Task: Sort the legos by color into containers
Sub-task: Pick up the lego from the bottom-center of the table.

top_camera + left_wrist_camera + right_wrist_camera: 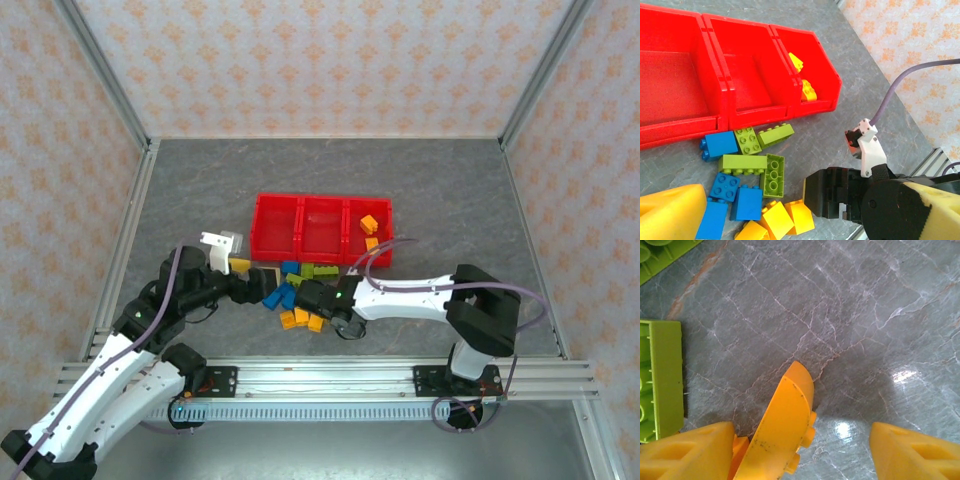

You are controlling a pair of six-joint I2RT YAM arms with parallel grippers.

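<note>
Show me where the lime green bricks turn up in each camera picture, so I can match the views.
Top external: lime green bricks in the loose pile on the near side of the red tray.
Left wrist: centre-left, below the tray, beside blue bricks.
Right wrist: against the left edge, one at the top-left corner.
Shared landmark: the grey marbled table under them in all three.
</note>
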